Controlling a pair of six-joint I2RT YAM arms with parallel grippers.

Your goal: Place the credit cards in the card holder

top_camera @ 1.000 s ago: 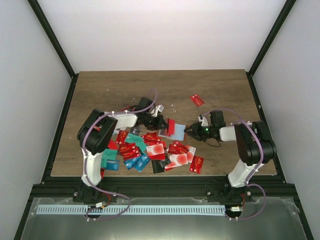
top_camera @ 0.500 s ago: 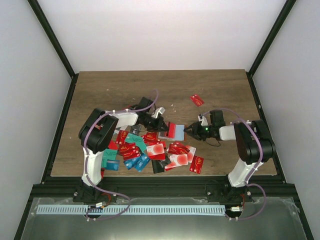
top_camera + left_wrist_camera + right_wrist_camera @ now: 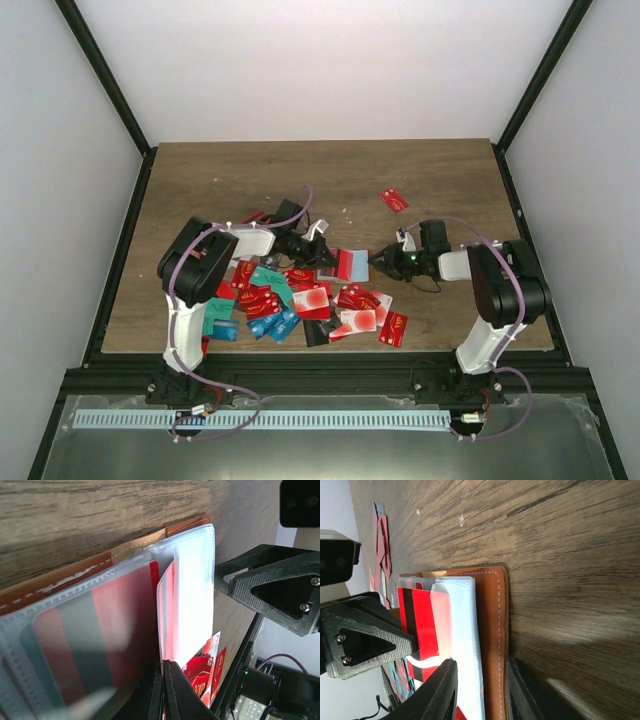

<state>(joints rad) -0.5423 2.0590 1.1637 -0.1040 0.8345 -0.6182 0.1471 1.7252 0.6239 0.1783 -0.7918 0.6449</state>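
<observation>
The open card holder was pinched by a sleeve in the closed left end effector and clamped edgewise in the narrow right end effector.

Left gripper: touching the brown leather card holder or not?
Touching. The left wrist view shows the left gripper shut, pinching the edge of a clear plastic sleeve of the brown leather card holder.

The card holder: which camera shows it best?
The right wrist view: the card holder shows its brown stitched cover, clear sleeves and a red card sharply. The left wrist view shows mostly sleeves; the top view, only a small patch.
</observation>
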